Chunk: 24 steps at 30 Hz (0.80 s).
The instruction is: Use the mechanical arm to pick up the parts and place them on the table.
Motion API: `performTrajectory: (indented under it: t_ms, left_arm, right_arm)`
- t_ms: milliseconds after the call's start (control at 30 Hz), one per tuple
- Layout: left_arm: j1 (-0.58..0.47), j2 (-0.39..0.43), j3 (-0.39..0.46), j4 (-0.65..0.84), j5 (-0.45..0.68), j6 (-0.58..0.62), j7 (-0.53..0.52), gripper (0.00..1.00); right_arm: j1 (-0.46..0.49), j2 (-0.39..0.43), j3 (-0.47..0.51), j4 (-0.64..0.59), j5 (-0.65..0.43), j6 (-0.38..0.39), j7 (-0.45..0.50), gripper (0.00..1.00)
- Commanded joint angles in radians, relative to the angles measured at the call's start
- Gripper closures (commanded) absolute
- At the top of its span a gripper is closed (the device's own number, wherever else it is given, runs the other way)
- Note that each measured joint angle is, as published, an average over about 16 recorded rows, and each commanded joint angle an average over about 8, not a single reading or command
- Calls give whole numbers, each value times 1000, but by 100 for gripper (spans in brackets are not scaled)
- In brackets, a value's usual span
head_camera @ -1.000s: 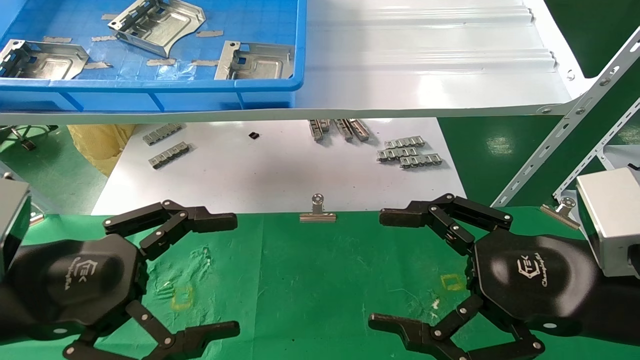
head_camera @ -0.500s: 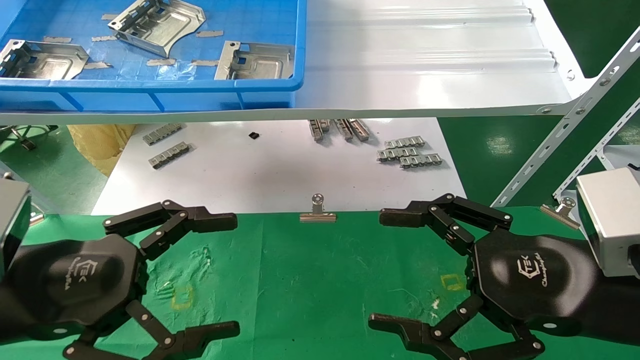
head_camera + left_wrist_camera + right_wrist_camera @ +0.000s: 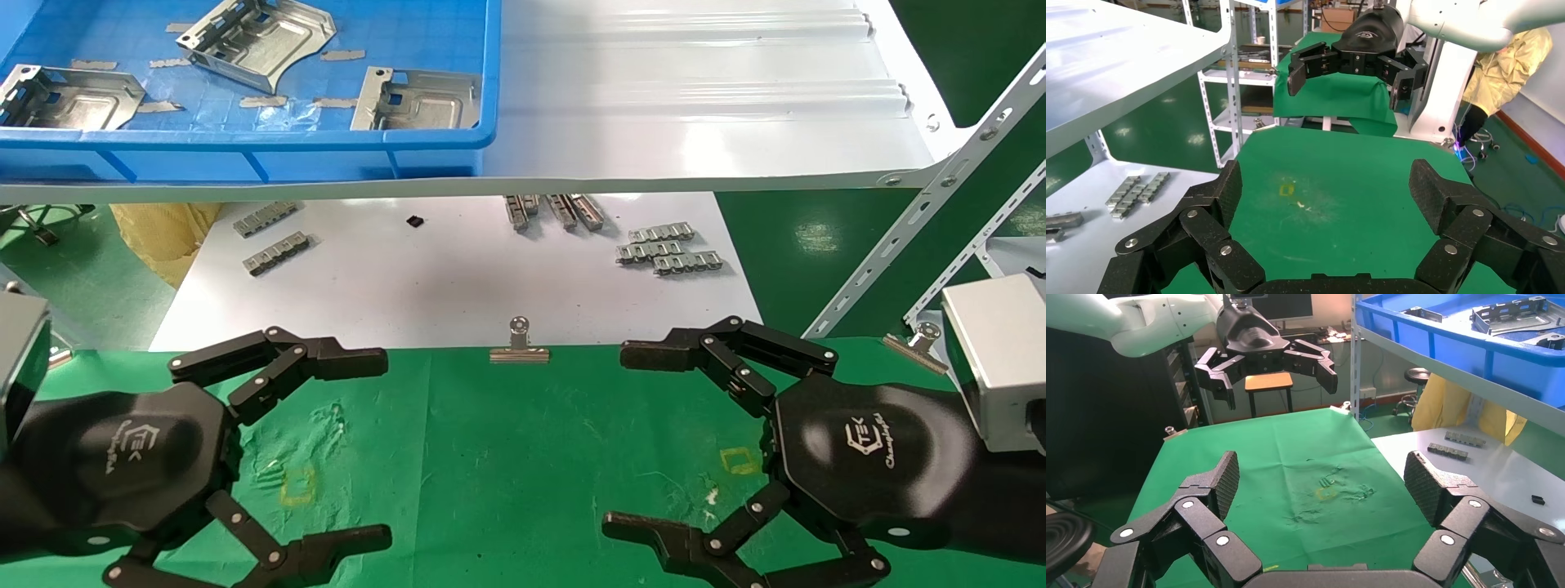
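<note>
Shiny metal parts (image 3: 421,100); wrinkled cloth table (image 3: 507,457).

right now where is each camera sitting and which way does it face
Head view: from the robot's head, looking forward and down at the table, with the left gripper and right gripper both open, and the blue tray holding the parts.
Left wrist view: on the left arm, facing across the table to the right gripper.
Right wrist view: on the right arm, facing the left gripper.
Shared: both wrist views see the green table.
</note>
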Motion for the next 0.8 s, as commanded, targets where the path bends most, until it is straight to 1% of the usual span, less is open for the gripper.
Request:
performTrajectory:
  t_ms: [33,800]
  left_arm:
    - [0,0,0,0,0,0,0,0]
    - [0,0,0,0,0,0,0,0]
  right_arm:
    - [0,0,0,0,0,0,0,0]
    - [0,0,0,0,0,0,0,0]
